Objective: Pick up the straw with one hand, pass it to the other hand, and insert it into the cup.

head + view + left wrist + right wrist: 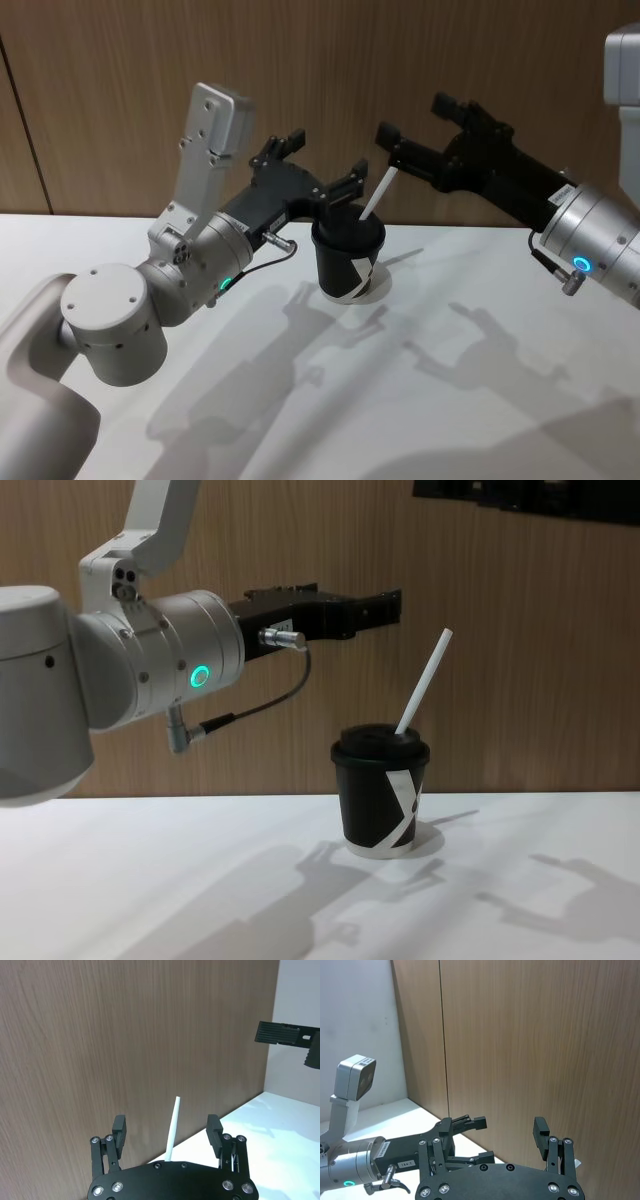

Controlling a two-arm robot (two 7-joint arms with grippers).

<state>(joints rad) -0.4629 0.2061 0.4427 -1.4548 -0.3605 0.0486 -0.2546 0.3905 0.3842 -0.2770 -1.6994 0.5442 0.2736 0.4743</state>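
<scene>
The black lidded cup stands on the white table, with a white X mark on its side. The white straw sticks out of the lid and leans to the right. My left gripper hovers open just above and to the left of the cup, holding nothing. In the left wrist view the straw rises between that gripper's spread fingers without touching them. My right gripper hangs open and higher up, to the right of the straw's tip.
A wood-panelled wall stands close behind the cup. The white table stretches forward with arm shadows on it. The left arm's silver wrist reaches in from the left.
</scene>
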